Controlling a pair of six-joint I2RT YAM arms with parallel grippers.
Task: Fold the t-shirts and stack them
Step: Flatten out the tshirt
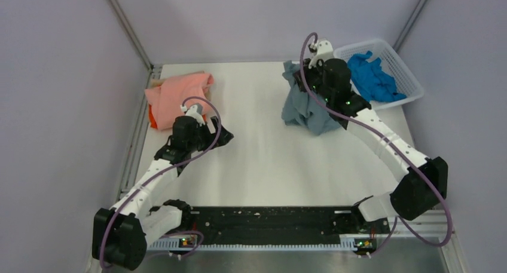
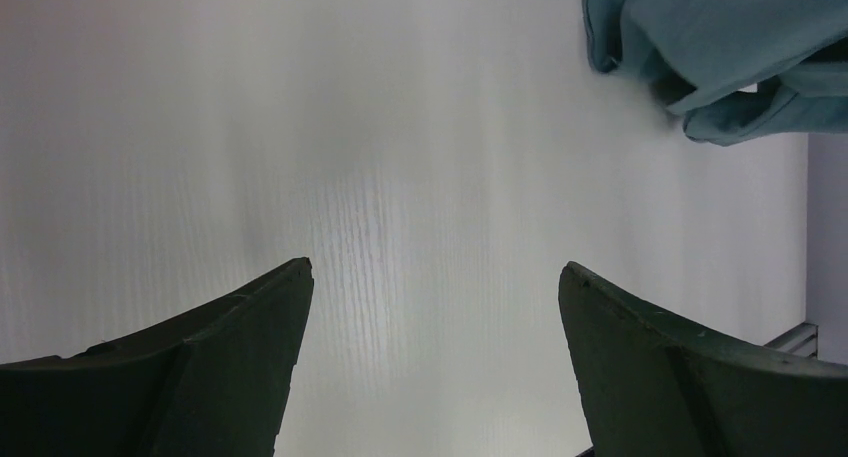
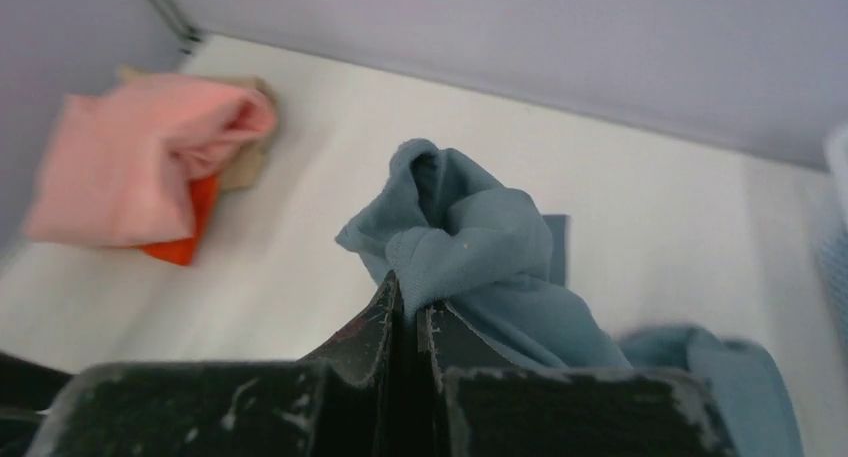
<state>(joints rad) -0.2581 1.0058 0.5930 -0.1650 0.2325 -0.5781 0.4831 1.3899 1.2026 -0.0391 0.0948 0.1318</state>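
Grey-blue t-shirt (image 1: 302, 109), crumpled heap lengthwise far-to-near, pinched by right fingers (image 3: 368, 339); left fingers (image 2: 230, 352) spread.

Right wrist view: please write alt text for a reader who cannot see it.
The right tool is shut on a bunched fold of the grey-blue t-shirt, which stands up from the white table. At far left a salmon-pink t-shirt lies on top of an orange t-shirt, with a grey wall behind.
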